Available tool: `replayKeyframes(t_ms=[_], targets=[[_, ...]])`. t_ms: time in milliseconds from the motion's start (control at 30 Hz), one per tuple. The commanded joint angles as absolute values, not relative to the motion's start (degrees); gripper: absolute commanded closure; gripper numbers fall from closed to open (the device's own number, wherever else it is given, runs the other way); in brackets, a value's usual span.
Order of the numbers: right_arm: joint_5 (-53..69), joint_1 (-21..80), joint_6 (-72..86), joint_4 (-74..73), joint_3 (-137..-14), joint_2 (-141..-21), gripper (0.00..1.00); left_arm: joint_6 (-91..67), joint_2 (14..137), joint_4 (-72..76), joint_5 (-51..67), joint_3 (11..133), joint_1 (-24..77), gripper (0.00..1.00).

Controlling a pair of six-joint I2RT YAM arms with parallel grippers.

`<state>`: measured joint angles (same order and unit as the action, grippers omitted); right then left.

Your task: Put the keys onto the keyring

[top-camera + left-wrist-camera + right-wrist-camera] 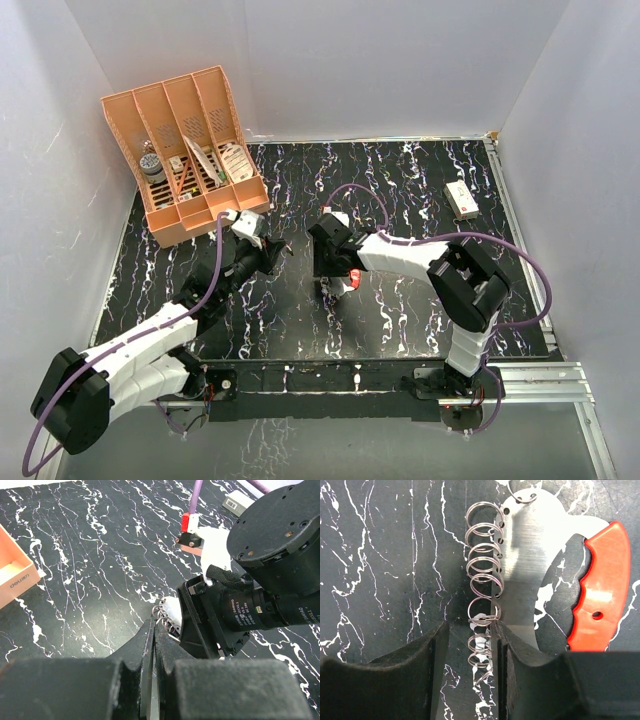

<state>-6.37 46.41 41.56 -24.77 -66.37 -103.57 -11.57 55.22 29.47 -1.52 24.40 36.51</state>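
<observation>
Straddling a row of wire rings (482, 570), the right pincer (471, 632) stands partly apart. Its right-hand finger (530, 680) touches the edge of the keyring (530, 565), and its other finger is clear of the rings. The left pincer (154, 630) is pressed together, tips well above the desk. Whether anything thin is caught between its fingers I cannot tell.

Two arms meet near the middle of the desk (420, 300), where the one keyring lies flat. It is a pale plate with one red grip (600, 585) along one side. About ten rings line its other edge, with one more at its top (522, 495).

One orange organizer (185, 150) sits at the far left corner. One small white box (462, 198) lies near the right edge, well apart. The right wrist's black body hangs over the keyring and hides much of it from the left wrist view.
</observation>
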Motion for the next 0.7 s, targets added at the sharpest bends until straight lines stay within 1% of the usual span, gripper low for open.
replayKeyframes(t_ms=[0,33,267,333,400,433,467,533,600,667], targets=[[-9.0,45.7,42.6,-24.8,-68.2,-103.2,0.64,-11.5,53.5,30.3,-1.6,24.2,36.6,1.0],[-9.0,45.5,42.5,-24.9,-67.8,-102.9,0.65,-11.5,53.4,30.3,-1.7,24.2,36.6,1.0],[-9.0,44.3,42.0,-24.7,-64.6,-101.3,0.87,-11.6,53.9,30.8,-1.5,24.0,36.6,1.0],[-9.2,43.8,41.8,-24.9,-63.6,-100.6,0.9,-11.6,53.8,30.6,-1.4,24.1,36.6,1.0],[-9.8,43.7,41.3,-25.1,-62.4,-100.1,0.98,-11.6,53.8,30.5,-1.5,24.0,36.7,1.0],[-10.1,43.6,41.1,-25.4,-62.0,-98.8,1.0,-11.6,53.7,30.5,-1.5,24.1,36.6,1.0],[-10.5,43.5,40.9,-25.7,-61.4,-97.7,0.99,-11.7,53.7,30.5,-1.5,24.1,36.6,1.0],[-11.4,43.4,40.1,-25.2,-60.2,-95.7,0.91,-11.8,53.8,30.7,-1.3,24.1,36.6,1.0],[-12.6,42.8,39.4,-24.9,-59.0,-93.7,0.85,-12.0,54.1,31.0,-1.2,24.0,36.6,1.0],[-12.6,40.7,38.1,-25.6,-58.3,-93.2,0.82,-12.2,54.3,31.1,-0.9,24.1,36.6,1.0]])
